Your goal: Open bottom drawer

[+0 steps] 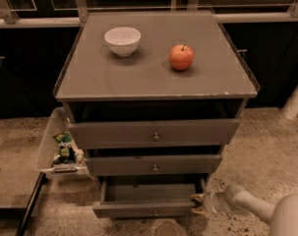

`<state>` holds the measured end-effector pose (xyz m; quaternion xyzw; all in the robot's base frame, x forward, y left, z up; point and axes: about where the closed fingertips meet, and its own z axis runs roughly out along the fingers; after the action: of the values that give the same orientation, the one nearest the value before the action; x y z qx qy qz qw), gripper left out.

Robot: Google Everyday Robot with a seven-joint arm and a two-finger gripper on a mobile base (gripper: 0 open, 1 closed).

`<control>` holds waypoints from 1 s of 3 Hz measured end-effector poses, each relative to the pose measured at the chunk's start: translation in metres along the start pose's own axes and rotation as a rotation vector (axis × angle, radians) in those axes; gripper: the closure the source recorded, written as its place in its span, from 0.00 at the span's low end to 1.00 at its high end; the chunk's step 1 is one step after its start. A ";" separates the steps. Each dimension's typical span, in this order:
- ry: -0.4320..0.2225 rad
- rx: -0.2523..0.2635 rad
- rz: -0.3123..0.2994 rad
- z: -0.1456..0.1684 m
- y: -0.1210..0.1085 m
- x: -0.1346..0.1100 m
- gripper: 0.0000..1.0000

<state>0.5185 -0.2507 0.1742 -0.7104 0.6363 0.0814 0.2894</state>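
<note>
Camera view: my gripper (pixel 198 204) sits at the right end of the pulled-out bottom drawer (pixel 146 209); whether it grips, I cannot tell.

1. Bottom drawer (pixel 143 209) is part open: its front sits forward of the two above and the inside shows.
2. Hand (pixel 199 204) is low at the drawer front's right end, touching or just beside it. Arm (pixel 252 205) comes in from lower right.
3. Middle drawer (pixel 153 165) and top drawer (pixel 153 133) are each slightly ajar.
4. Desk (pixel 153 80) carries a white bowl (pixel 122 41) at left and a red apple (pixel 181 57) at right, apart.
5. Clear bin (pixel 46 146) is on the floor at left, with a green item (pixel 65 146) inside.
</note>
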 end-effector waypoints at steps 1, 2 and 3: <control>0.000 0.000 0.000 0.000 0.000 0.000 0.81; 0.000 0.000 0.000 0.000 0.000 0.000 0.58; -0.001 -0.004 0.006 0.006 0.000 0.001 0.35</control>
<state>0.5205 -0.2488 0.1693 -0.7089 0.6383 0.0840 0.2881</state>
